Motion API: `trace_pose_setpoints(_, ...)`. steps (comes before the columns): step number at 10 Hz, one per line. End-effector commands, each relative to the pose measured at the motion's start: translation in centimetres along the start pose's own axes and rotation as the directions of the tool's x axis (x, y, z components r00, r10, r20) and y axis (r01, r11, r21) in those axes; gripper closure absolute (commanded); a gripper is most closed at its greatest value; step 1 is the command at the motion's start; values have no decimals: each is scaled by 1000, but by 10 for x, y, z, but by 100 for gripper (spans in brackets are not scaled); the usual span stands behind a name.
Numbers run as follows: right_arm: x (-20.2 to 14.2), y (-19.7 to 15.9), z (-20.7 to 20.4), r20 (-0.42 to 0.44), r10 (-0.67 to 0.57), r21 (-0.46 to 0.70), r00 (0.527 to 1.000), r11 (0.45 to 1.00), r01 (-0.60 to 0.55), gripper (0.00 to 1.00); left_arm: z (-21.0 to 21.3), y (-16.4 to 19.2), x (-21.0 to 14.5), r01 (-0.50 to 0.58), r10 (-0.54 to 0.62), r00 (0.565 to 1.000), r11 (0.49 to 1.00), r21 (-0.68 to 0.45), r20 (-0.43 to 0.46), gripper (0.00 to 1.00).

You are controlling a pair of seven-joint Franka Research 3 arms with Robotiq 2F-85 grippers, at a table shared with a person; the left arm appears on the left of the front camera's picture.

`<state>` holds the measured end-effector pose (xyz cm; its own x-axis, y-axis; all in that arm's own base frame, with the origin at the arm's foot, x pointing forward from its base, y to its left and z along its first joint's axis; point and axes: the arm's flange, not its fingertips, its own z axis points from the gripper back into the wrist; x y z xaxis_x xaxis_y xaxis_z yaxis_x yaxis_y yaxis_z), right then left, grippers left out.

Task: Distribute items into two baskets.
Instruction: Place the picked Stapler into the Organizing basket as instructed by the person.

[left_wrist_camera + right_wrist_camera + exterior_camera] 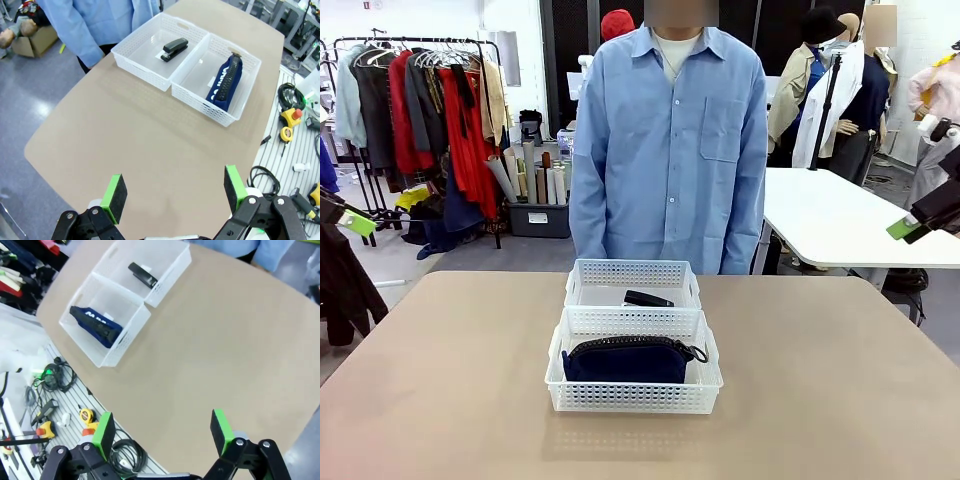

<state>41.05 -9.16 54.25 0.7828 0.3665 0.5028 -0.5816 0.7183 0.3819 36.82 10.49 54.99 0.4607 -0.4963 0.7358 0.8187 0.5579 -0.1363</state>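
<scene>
Near basket [633, 398] holds pouch [628, 360], stapler [647, 299] at twelve o'clock in far basket [632, 272]; both grippers [172, 192] [162, 430] fingers apart, empty; distribution looks complete, so arms should stay clear.

A tan table [840, 400] stands on a grey floor [30, 100], with a white table [840, 225] behind it to the right. A clothes rack [420, 100] hung with garments lines the left, beside what may be rolls of fabric in a bin [535, 185].
</scene>
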Motion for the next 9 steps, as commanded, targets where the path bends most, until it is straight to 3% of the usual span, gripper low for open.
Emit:
trace_pose_setpoints(1, -9, -6, -4, 77, 44, 51, 996, 998, -48, 0, -1, 0, 0, 10, -9, 1000, 1000, -8, 21, 0)
trace_pose_setpoints(2, -3, -5, -5, 81, 64, 74, 995, 995, -70, 0, -1, 0, 0, 10, -9, 1000, 1000, -8, 21, 0)
trace_pose_setpoints(3, -4, -3, 1, 22, 6, 13, 1000, 1000, -6, 0, -1, 0, 0, 10, -9, 1000, 1000, -8, 21, 0)
trace_pose_setpoints(9, -4, -3, 1, 22, 6, 13, 1000, 1000, -6, 0, -1, 0, 0, 10, -9, 1000, 1000, -8, 21, 0)
